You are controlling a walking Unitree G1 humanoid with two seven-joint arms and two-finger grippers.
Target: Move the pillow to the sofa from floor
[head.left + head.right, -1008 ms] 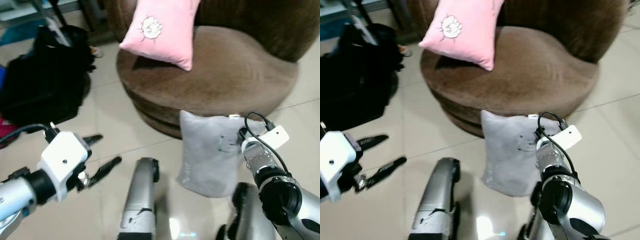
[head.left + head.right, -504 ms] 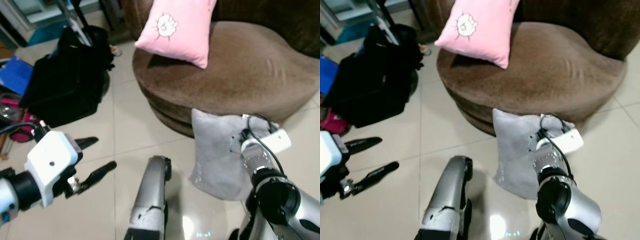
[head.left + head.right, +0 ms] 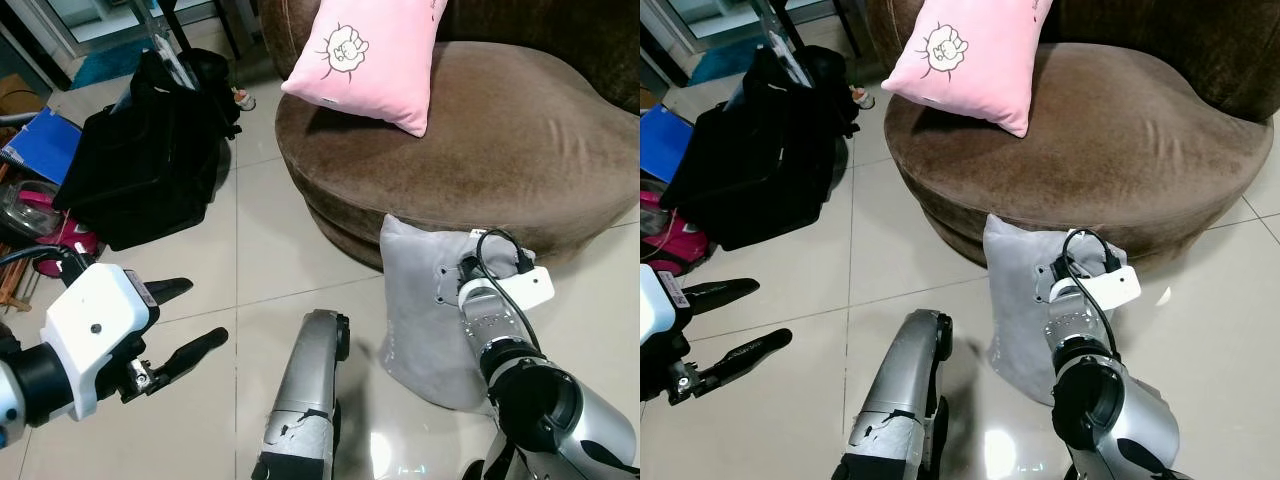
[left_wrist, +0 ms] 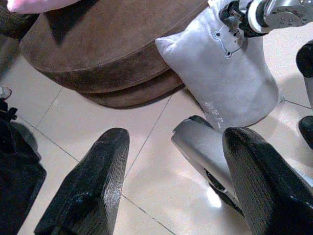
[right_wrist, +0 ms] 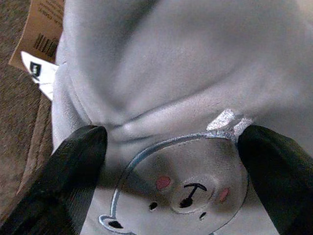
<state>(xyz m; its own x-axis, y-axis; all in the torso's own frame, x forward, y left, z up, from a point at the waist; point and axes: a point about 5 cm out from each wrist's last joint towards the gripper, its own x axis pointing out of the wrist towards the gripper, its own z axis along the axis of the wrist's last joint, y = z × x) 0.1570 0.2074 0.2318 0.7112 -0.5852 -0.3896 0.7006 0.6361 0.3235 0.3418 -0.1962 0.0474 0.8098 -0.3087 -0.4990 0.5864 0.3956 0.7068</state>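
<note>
Here, the grey pillow [image 3: 430, 300] is standing on the tiled floor [image 3: 255, 260], leaning against the brown sofa [image 3: 520, 140]. The right gripper [image 5: 171, 161] is pressing wide-spread fingers into its face, pinching nothing yet. The left gripper [image 3: 185, 320] is hovering open, well apart. Closing on taut fabric risks slipping off.

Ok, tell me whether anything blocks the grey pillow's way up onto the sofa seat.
Nothing visible does. The grey pillow leans on the sofa base, with the right hand against its face. The pink pillow sits at the seat's back left, leaving bare seat right above the grey one.
</note>
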